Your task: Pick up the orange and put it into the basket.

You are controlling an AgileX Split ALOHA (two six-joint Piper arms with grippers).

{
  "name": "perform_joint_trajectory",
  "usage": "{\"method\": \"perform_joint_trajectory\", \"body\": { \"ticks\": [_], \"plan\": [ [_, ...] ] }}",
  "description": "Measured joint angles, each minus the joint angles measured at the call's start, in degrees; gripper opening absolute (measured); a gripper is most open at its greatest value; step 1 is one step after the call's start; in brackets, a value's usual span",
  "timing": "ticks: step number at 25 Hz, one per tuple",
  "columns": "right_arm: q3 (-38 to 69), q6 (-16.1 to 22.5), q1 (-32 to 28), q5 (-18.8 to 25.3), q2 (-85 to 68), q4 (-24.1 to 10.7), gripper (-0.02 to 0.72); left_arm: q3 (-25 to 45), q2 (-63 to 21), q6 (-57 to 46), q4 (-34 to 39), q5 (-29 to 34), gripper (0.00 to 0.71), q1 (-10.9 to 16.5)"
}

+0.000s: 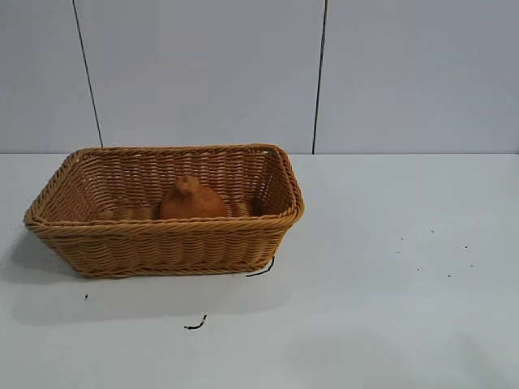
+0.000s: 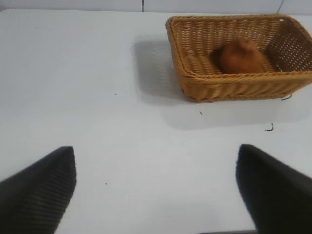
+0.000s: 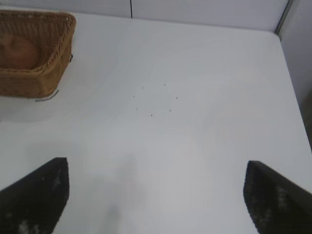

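Observation:
The orange [image 1: 191, 201] is a dull-orange lump with a knobbed top; it rests inside the woven tan basket [image 1: 162, 235] on the white table, left of centre. It also shows in the left wrist view [image 2: 240, 56] inside the basket [image 2: 229, 87], and partly in the right wrist view [image 3: 18, 52] inside the basket [image 3: 44, 78]. Neither arm shows in the exterior view. My left gripper [image 2: 156, 187] is open and empty over bare table, well away from the basket. My right gripper [image 3: 156, 195] is open and empty over bare table, far from the basket.
A short black thread [image 1: 195, 324] lies on the table in front of the basket, another [image 1: 261, 269] at its front right corner. Small dark specks [image 1: 430, 251] dot the table's right side. A panelled wall stands behind the table.

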Motion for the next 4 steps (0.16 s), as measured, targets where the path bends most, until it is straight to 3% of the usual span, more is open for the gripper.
{"method": "perform_joint_trajectory", "body": {
  "ticks": [4],
  "plan": [
    [0.0,-0.1,0.0,0.0,0.0,0.0,0.695,0.0,0.0,0.0,0.0,0.0,0.639,0.0]
  ]
}}
